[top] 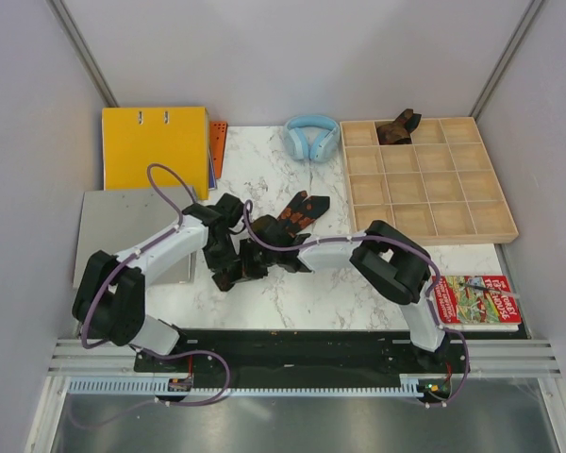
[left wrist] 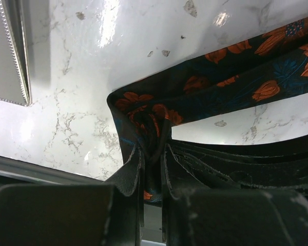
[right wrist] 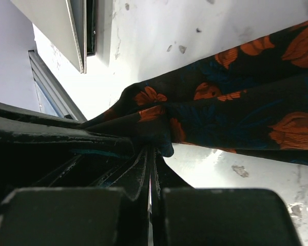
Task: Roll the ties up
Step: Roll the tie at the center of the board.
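Left gripper (left wrist: 154, 154) and right gripper (right wrist: 153, 154) clamp the folded end of the patterned tie (left wrist: 220, 87), its strip trailing toward one o'clock; a neat roll likely needs tight, edge-aligned turns.

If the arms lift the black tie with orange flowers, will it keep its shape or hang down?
Probably it would hang limp: the patterned tie folds and bunches where the left gripper pinches it. It looks thin and light. It may slide easily on the glossy marble table.
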Motion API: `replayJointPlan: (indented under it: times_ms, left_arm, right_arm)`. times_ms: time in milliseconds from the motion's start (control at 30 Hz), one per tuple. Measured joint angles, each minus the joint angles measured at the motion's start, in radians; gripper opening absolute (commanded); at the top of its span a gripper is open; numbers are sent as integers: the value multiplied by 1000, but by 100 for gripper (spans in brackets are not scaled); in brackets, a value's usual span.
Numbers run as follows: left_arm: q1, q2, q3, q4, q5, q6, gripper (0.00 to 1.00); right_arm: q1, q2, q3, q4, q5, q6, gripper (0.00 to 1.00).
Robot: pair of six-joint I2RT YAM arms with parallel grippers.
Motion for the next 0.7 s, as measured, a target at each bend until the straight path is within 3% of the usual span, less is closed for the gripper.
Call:
replayJointPlan:
  times_ms: [333,700]
  left_arm:
    - [-6,145,91,5,2,0,14]
    - [-8,259,201,37,4,-1,61]
  right_arm:
    - [-37,8,-27,10,-21,-4,0]
    - [-92,-37,-123,0,-58,-43,3]
